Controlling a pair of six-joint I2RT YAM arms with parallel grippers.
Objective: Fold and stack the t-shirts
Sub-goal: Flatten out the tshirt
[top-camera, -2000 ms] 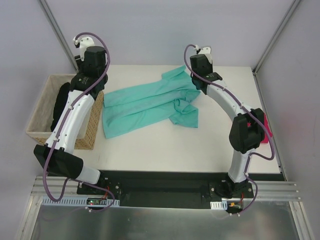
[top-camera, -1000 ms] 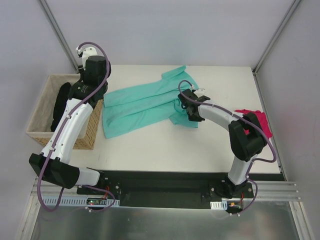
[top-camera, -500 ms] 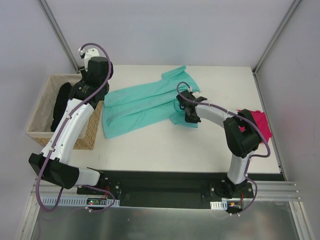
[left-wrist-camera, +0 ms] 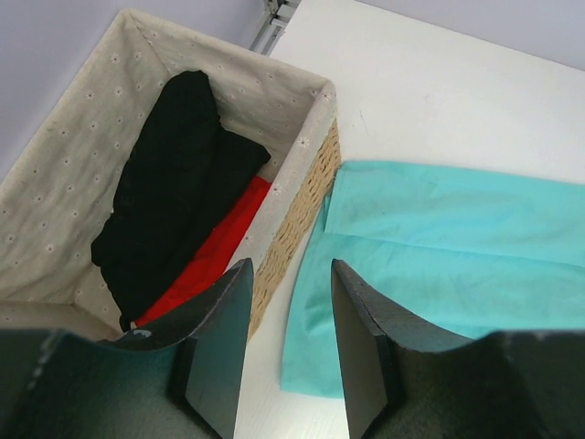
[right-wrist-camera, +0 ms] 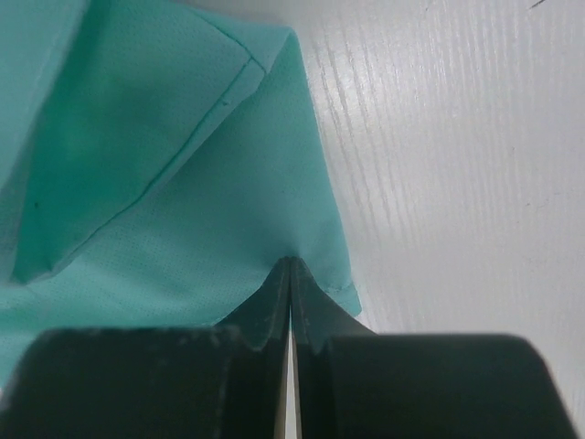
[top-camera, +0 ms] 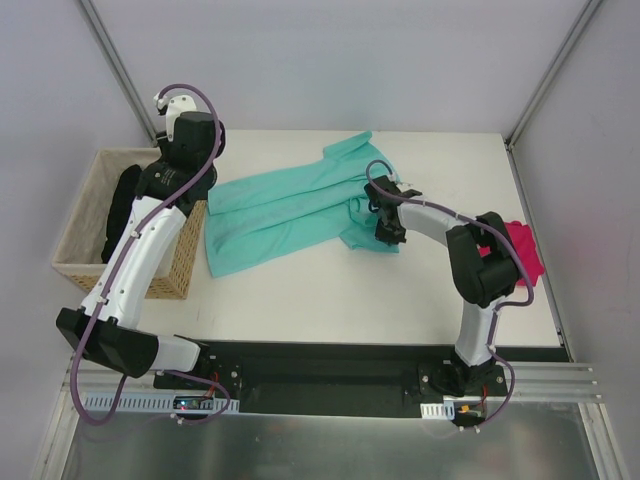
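A teal-mint t-shirt (top-camera: pixel 290 215) lies spread and wrinkled across the middle of the table, one sleeve folded over at its near right. My right gripper (top-camera: pixel 388 233) is shut. Its joined tips (right-wrist-camera: pixel 291 265) press down on that sleeve's hem corner (right-wrist-camera: pixel 334 274), and no cloth shows between them. A magenta-pink t-shirt (top-camera: pixel 527 252) lies bunched at the table's right edge, partly behind the right arm's elbow. High over the shirt's left edge (left-wrist-camera: pixel 315 366) and the basket's wall, my left gripper (left-wrist-camera: pixel 288 279) hangs open with nothing between its fingers.
A wicker basket (top-camera: pixel 75 225) with a pale liner stands at the table's left. It holds a black cloth (left-wrist-camera: pixel 169 192) and a red cloth (left-wrist-camera: pixel 206 265). Its right wall (left-wrist-camera: pixel 297 215) nearly touches the teal shirt. Grey walls close in the back and both sides.
My right gripper came from the shirt's far collar end down onto the near right sleeve, then edged slightly right. The left arm has barely shifted. The shirt lies as before.
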